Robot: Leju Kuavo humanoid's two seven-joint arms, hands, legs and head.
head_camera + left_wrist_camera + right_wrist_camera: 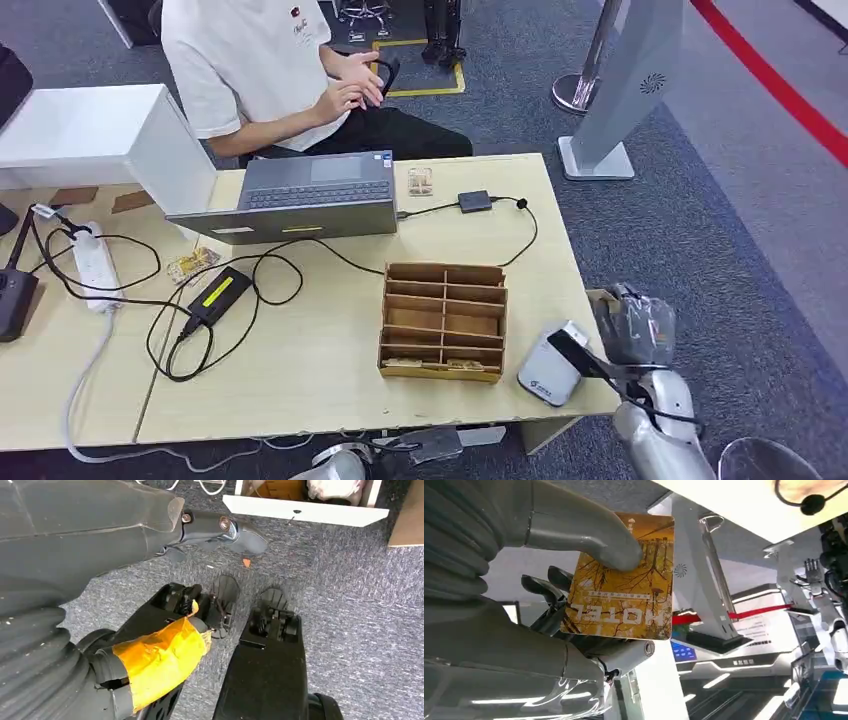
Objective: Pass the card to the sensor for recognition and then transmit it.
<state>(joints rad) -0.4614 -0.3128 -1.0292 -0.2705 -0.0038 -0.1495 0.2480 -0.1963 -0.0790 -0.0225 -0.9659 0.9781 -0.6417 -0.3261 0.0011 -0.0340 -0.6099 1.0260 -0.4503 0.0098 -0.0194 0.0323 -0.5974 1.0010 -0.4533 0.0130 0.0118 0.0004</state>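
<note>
I see right hand [574, 605] pinching card [624, 580], thumb on its face, at sensor's [550, 368] 3 o'clock. Left hand [210, 530]: open and empty.

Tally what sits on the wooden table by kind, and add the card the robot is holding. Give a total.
Laptop: 1
Divided wooden box: 1
White card sensor: 1
White power strip: 1
Black power brick with yellow label: 1
Small black adapter: 1
Hotel card, pinched in the right hand: 1
Total: 7 listed here, with more on the table
</note>
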